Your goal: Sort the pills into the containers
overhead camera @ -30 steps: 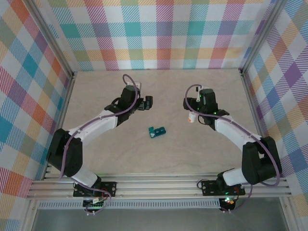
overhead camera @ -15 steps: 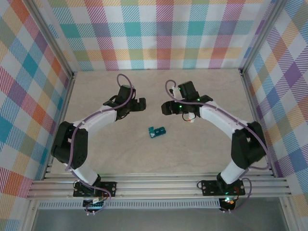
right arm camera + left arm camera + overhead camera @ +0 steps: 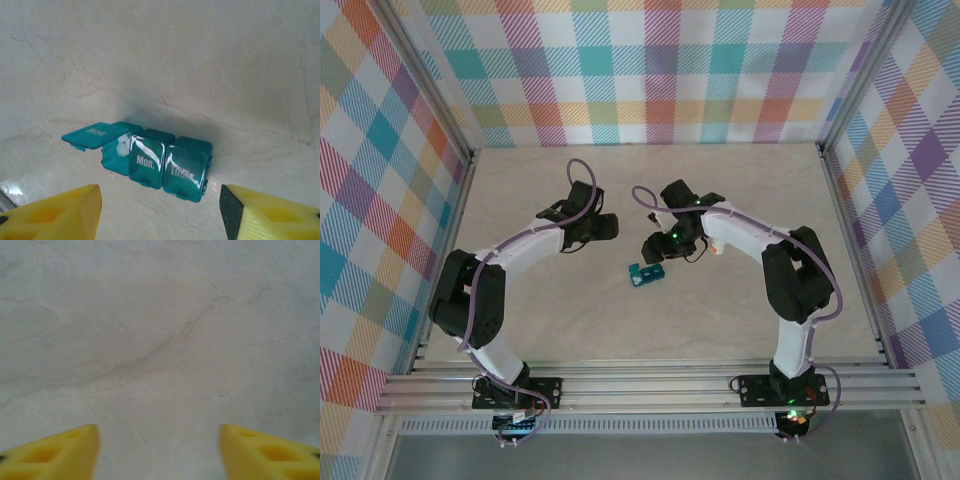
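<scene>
The containers (image 3: 160,160) are a teal strip of three joined compartments lying on the pale table. The left compartment stands open with its lid (image 3: 92,134) flipped out to the back, and white pills (image 3: 121,146) lie inside it. The middle one, marked "Mon.", and the right one are closed. My right gripper (image 3: 160,215) hovers open just short of the strip, its yellow fingers (image 3: 60,212) wide apart and holding nothing. From above, the strip (image 3: 646,273) sits just below that right gripper (image 3: 652,247). My left gripper (image 3: 608,227) is open over bare table (image 3: 160,340), up-left of the strip.
Checked walls with metal posts (image 3: 470,160) close in the table on the left, back and right. The two arms arch toward each other over the middle of the table, their wrists close together. Bare table (image 3: 620,330) lies in front of the strip.
My right arm has swung left from the right side of the table to just above the teal strip. The left gripper drew back slightly, down and left.
</scene>
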